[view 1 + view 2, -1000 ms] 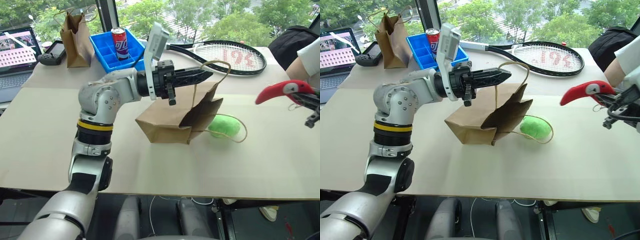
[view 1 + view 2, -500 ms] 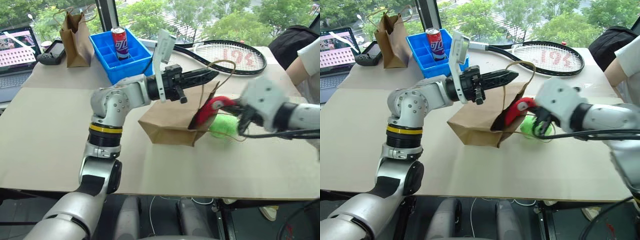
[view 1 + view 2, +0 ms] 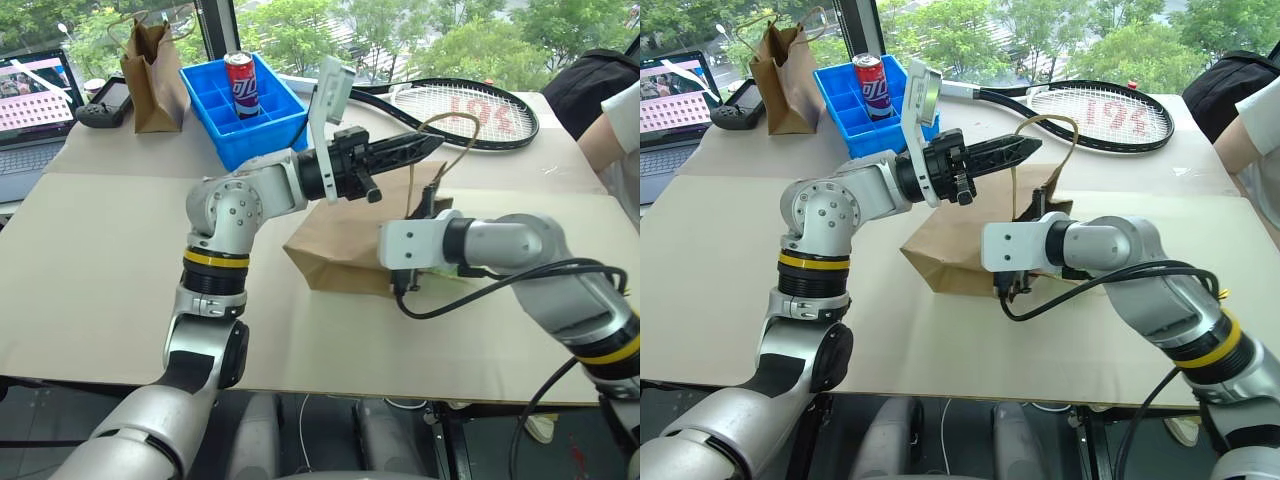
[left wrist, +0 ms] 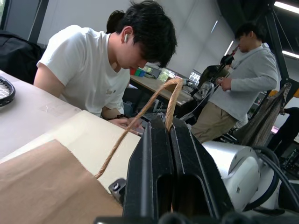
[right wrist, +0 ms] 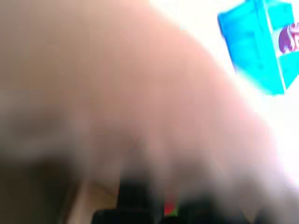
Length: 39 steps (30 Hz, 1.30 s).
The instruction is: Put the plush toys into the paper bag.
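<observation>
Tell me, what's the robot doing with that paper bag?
The robot is filling the brown paper bag lying on the table. Its left claw is shut on the bag's twine handle, lifting it so the mouth stays open. Its right arm is reaching into the mouth, and the right claw is at the opening. A bit of the green plush toy peeks out behind that arm, outside the bag.

Paper bag (image 3: 345,245) plain brown kraft, beige twine handle (image 4: 140,119) between black fingers (image 4: 156,158) of left gripper (image 3: 432,144). Just beyond the fingertips: black racket (image 3: 470,100) with red print on white strings. Blue tray (image 3: 245,110), red-purple can (image 3: 240,85), darker brown bag (image 3: 150,75).
</observation>
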Tool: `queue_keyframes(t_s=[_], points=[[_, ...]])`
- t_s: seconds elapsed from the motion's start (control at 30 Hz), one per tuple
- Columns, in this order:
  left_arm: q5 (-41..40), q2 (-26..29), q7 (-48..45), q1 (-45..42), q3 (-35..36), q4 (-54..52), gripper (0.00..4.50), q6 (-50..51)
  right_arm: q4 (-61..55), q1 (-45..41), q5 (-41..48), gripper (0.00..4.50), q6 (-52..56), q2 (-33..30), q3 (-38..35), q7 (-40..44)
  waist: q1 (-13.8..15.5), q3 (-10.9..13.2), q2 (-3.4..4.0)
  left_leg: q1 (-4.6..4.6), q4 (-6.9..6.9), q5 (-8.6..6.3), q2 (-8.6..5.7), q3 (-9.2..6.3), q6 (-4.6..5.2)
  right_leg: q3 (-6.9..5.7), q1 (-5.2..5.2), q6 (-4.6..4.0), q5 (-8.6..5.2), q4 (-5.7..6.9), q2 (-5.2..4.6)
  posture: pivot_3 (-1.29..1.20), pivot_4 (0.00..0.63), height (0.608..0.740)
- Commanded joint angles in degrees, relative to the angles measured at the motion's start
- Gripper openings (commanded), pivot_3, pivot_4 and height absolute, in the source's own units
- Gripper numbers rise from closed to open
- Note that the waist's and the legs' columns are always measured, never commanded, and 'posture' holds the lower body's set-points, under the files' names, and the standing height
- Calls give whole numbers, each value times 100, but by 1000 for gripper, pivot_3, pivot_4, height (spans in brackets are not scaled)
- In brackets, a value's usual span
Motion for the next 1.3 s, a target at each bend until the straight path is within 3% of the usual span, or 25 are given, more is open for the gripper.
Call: queue_keyframes(t_s=[0.03, 0.17, 0.27, 0.4, 0.53, 0.63, 0.8, 1.17, 1.3], points=[[-191, 24, 55, -6, 135, -271, 0, 39, -44, 195, 32, 1520, -321, 133, -366, -84, 1, 0, 0, 0, 0, 0, 0, -1, 0, -1, 1, 0, 0, 0, 0, 0, 150, 656], [-230, 38, 86, -5, 127, -276, 0, 23, -100, 416, 40, 2728, -339, 214, -673, -130, -3, 0, 0, 2, 2, 1, -1, -2, -1, -2, 3, -1, 1, 0, 0, 0, 150, 656], [-255, 41, 73, -3, 111, -288, 0, 24, -214, 695, 459, 3792, 56, 122, -1378, -84, 6, 0, 0, 3, 2, 2, -1, -3, -1, -2, 5, -1, 1, 2, 0, 0, 150, 656], [-287, 83, 12, 21, 36, -339, 0, 67, -203, 934, 1116, 3792, 617, 104, -2460, -108, 11, 0, 0, 2, 3, 2, -2, -3, -1, -2, 8, -1, 1, 1, -1, 0, 150, 656], [-322, 207, -212, 88, -104, -443, 0, 170, 544, 1057, 1712, 3792, 1193, -112, -3869, -160, 7, 0, 0, 6, 2, 2, -2, -3, 0, -2, 9, -1, 1, 2, 0, 0, 150, 656], [-342, 202, -237, 102, -114, -469, 0, 188, 1112, 1153, 1851, 3792, 1336, -84, -4235, -307, 8, 0, 0, 8, 2, 3, -2, -2, 0, -2, 11, -2, 1, 2, 0, 0, 150, 656], [-335, 184, -248, 114, -130, -501, 0, 191, 1815, 1438, 1866, 3792, 1792, 272, -4161, -720, -22, 0, 0, 15, 1, 3, -2, -1, 1, -1, 15, -2, 1, 2, 0, 0, 150, 656], [-328, 252, -214, 136, -111, -606, 0, 249, 1559, 1972, 2516, 3792, 2571, 899, -4005, -842, -28, 3, 14, 18, 0, 5, -3, 2, 5, 4, 15, -2, 1, 7, 1, 0, 150, 656], [-324, 248, -204, 130, -119, -613, 0, 238, 1541, 2048, 2711, 2747, 2777, 1105, -3874, -924, -26, 3, 13, 18, 0, 5, -3, 3, 5, 4, 16, -2, 1, 5, 0, 0, 150, 656]])
